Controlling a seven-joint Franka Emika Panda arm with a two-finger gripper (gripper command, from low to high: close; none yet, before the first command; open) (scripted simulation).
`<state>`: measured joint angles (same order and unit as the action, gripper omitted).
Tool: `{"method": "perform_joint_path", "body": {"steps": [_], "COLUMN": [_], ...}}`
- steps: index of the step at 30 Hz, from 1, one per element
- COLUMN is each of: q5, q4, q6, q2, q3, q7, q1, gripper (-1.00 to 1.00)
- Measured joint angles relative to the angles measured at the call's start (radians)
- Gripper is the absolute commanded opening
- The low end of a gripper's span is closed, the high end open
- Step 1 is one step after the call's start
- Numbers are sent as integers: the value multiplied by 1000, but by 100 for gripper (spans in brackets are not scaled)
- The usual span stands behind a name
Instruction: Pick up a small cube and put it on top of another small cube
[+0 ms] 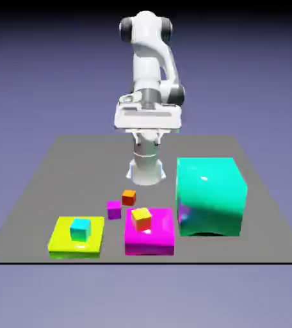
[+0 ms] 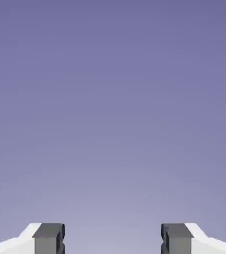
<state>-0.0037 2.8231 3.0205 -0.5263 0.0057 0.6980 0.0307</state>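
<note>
Above the counter: the gripper (image 1: 146, 133) hangs high at the far middle of the grey counter (image 1: 59, 166), well apart from every block; the hand view shows only backdrop.
Fingers: the two grey fingers (image 2: 49, 238) stand wide apart with nothing between them, so they are spread and empty.
Step in hand: by my reading the reach has not begun; nothing is grasped and no stacking is done.
Small cube: the small cube (image 1: 114, 209) is a tiny plain magenta-purple block resting flat on the counter, near the middle, on the exterior view's left of the orange-red cube.
Orange-red cube: the orange-red cube (image 1: 129, 197) sits just beside it, slightly farther back, about the same size; whether they touch I cannot tell.
Next move: likely a descent toward the small cube, fingers set either side of it, clear of the orange-red neighbour.
Neighbours: a magenta slab (image 1: 150, 239) carrying a yellow-orange cube (image 1: 141, 219) lies nearer, on the exterior view's right of a yellow slab (image 1: 77, 239) with a cyan cube (image 1: 80, 229); a large teal block (image 1: 210, 196) stands at the exterior view's right.
</note>
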Motion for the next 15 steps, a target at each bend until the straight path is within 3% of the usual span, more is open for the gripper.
{"method": "perform_joint_path", "body": {"steps": [12,15], "q5": [-37,-69], "q4": [130,127], "q6": [-164,-139], "q2": [435,483], "q3": [56,46], "q7": [-428,-417], "q1": [424,436], "gripper": [0,0]}}
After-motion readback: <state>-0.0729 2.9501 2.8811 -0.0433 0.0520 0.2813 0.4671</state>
